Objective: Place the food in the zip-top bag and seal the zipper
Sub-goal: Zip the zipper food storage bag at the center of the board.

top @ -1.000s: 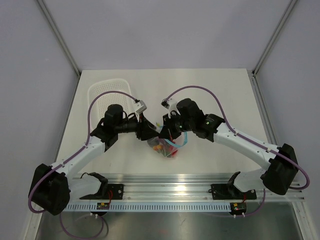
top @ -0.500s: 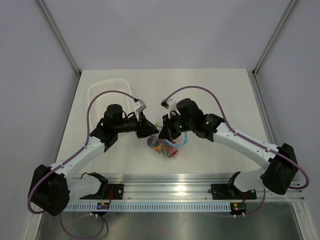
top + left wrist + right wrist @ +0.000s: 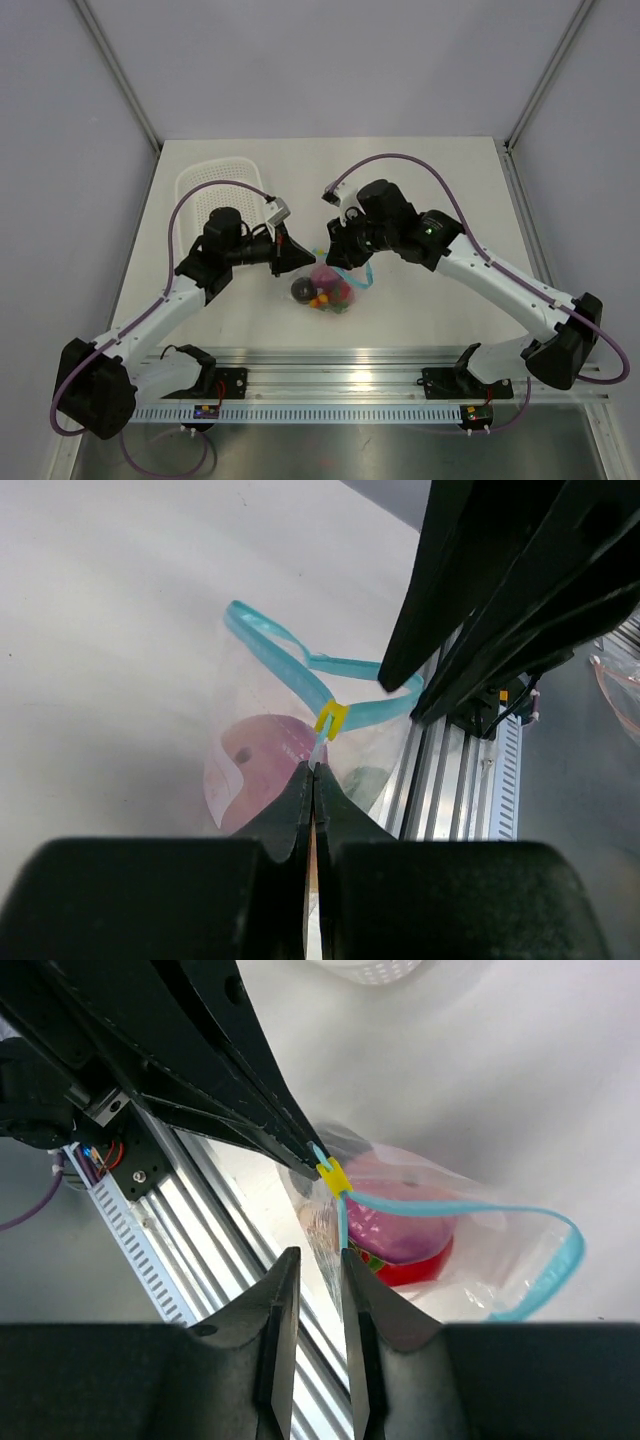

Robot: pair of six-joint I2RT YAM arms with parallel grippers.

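L gripper (image 3: 312,772) is clamped tight on the bag (image 3: 470,1235), pinching the film at the corner just below the yellow slider (image 3: 331,718). R gripper (image 3: 318,1255) has its jaws a little apart, holding nothing. The zipper (image 3: 268,643) runs down from the slider toward that gap but isn't pinched.

The bag hangs btw the two grippers, mid-table (image 3: 420,180), toward the front rail (image 3: 350,375) and to the right of the basket (image 3: 215,190). Can't tell if its bottom rests on the table. Food is inside: pink piece (image 3: 400,1225) on top, red piece (image 3: 410,1272) under it, and sth greenish (image 3: 365,783) low down. The mouth gapes, w/ the strip's two sides looped apart, so the food looks loaded and sealing isn't done.

Handling, as I judge it:
- Film is thin, soft and prob. slick. It folds and won't hold shape.
- Load is light but sits at the bottom, so the bag sags and swings from any top hold.
- The zipper is the stiffest part and the best place to grip.
- Keep L on the corner as anchor.
- R should take the slider or the strip right beside it, not bare film, which could slip or crumple.
- The slider is small, so alignment needs care.
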